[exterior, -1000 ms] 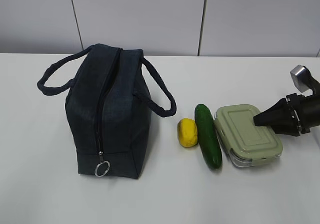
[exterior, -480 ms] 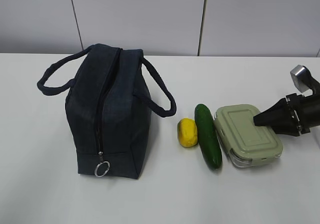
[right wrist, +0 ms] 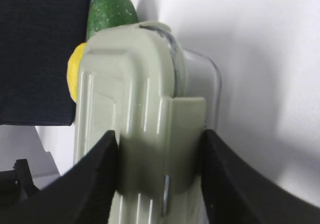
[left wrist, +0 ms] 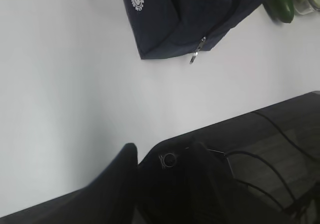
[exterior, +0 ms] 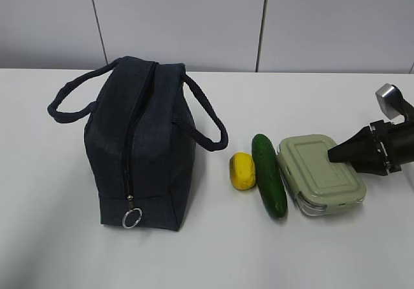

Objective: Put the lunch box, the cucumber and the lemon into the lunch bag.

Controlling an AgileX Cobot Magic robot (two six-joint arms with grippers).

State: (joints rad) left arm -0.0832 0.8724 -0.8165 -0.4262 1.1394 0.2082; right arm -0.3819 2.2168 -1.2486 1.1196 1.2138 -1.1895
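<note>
The navy lunch bag [exterior: 139,140] stands at the left with its top zipper open and the ring pull [exterior: 132,218] hanging at the front. To its right lie the yellow lemon [exterior: 242,171], the dark green cucumber [exterior: 269,183] and the sage-lidded lunch box [exterior: 320,174], side by side on the table. My right gripper [exterior: 333,153] reaches in from the right. In the right wrist view its fingers [right wrist: 95,179] press on both sides of the lunch box [right wrist: 145,83] at its clasp. My left gripper [left wrist: 145,159] hangs over the table's near edge, slightly open and empty.
The white table [exterior: 310,250] runs to a grey panelled wall behind. The bag's two loop handles [exterior: 207,117] stick out to either side, the right one close to the lemon. A dark floor with cables [left wrist: 280,149] lies beyond the table's edge in the left wrist view.
</note>
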